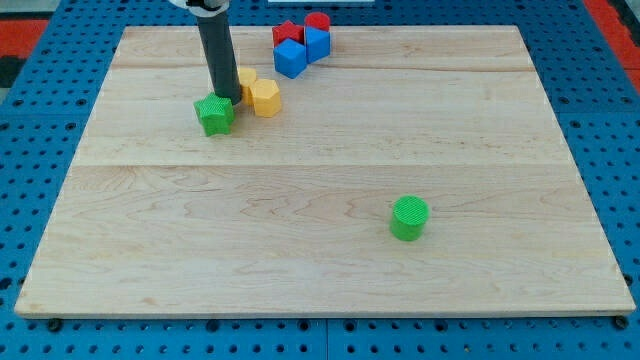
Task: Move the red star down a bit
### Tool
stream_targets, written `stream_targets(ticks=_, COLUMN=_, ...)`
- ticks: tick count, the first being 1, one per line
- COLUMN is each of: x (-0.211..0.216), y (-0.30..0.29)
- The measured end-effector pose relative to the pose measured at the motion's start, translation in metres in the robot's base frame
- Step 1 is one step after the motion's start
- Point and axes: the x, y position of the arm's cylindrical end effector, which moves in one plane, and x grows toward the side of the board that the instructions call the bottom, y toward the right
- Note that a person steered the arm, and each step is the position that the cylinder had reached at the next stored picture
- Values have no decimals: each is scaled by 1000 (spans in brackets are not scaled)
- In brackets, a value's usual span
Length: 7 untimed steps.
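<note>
red star (287,34), squat, pointing direction unclear

A straight, dark grey to black rod (217,55) is being shown, round in section and smooth, with a faint sheen running down its length. At the view's top a pale collar is being glimpsed. My tip (226,99) is being seen blunt and dark.

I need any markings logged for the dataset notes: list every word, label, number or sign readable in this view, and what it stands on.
None: no readable text anywhere.
The wooden board, the red star, the green cylinder and the other blocks are all unmarked, as is the rod ending in my tip.
</note>
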Motion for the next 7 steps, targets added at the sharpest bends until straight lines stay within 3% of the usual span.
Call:
stream_targets(ticks=1, x=0, y=-15)
stream_targets(ticks=3, x=-29, y=-114)
stream_targets(ticks=5, x=-140, y=-55)
stream_targets(ticks=7, x=-135, y=27)
